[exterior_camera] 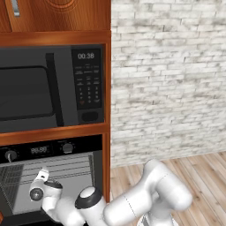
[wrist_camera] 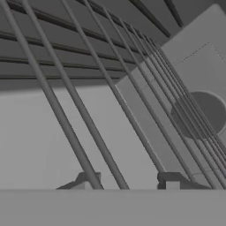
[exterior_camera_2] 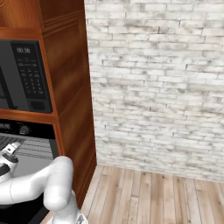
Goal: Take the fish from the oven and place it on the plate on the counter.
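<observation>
We have our arm reaching into the open oven below the microwave. Our hand sits just under a wire rack, its fingertips apart with nothing between them. We cannot make out the fish from here.

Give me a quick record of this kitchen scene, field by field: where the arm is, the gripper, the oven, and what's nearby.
arm: reaching into the open oven, below the microwave
gripper: inside the oven, fingertips apart, nothing between them
rack: wire bars run right in front of the fingertips
fish: cannot be made out
oven controls: two knobs and a small display above the opening
surroundings: wooden cabinet, white brick wall, wood floor
</observation>
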